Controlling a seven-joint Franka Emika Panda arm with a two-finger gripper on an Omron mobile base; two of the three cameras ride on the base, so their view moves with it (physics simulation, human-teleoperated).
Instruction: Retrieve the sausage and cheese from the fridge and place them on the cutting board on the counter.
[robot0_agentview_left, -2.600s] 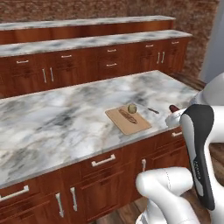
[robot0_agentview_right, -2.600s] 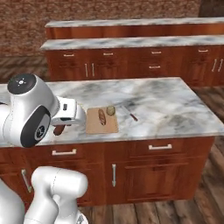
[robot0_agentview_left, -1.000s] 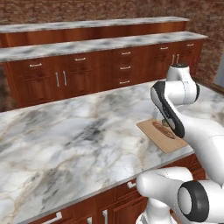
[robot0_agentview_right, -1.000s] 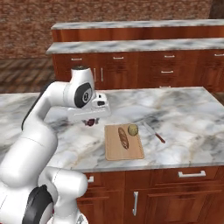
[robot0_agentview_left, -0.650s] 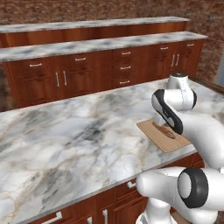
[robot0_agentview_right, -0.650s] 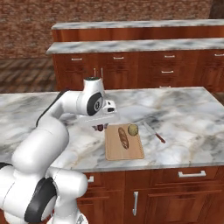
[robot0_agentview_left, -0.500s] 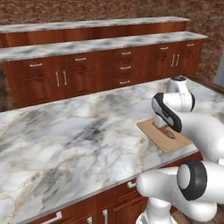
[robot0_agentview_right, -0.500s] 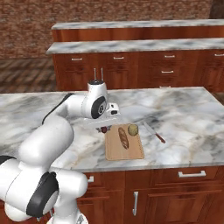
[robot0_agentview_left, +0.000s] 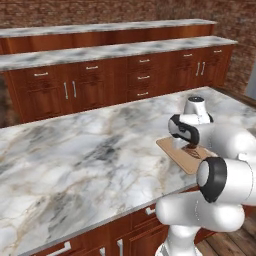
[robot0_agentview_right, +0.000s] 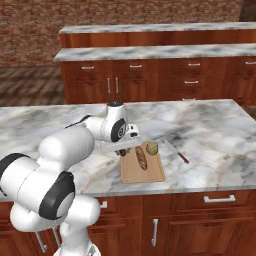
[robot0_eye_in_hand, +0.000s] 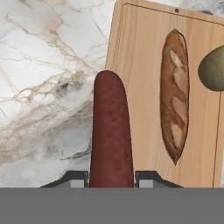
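Two things are already lying on the cutting board (robot0_agentview_left: 176, 151) in the left base view, though the arm is covering most of them there; the board is sitting near the front right edge of the marble surface (robot0_agentview_left: 75, 155). The end effector (robot0_agentview_left: 190, 149) is hanging low over the board's far side, and its grip is too small to read from here. Behind the surface, two rows of reddish-brown cabinets (robot0_agentview_left: 105, 85) are running across the room in front of a brick wall (robot0_agentview_left: 100, 11).

In the right base view, the end effector (robot0_agentview_right: 123, 151) is hovering at the board's (robot0_agentview_right: 150, 172) far left corner, with something dark red showing between its fingers. On the board, a brown loaf (robot0_agentview_right: 141, 157) is lying lengthwise, and the cheese (robot0_agentview_right: 152, 147) is resting beside it toward the far right corner. A knife (robot0_agentview_right: 176, 151) with a reddish handle is lying on the surface (robot0_agentview_right: 210, 130) just right of the board.

In the hand view, the end effector (robot0_eye_in_hand: 111, 178) is clamping narrowly on the sausage (robot0_eye_in_hand: 110, 135), which is sticking straight out between the finger tips. The sausage is hanging over the board's (robot0_eye_in_hand: 140, 65) left edge, partly above wood and partly above marble (robot0_eye_in_hand: 48, 78). The loaf (robot0_eye_in_hand: 176, 96) is lying parallel to it, with the cheese (robot0_eye_in_hand: 213, 70) at the right edge.
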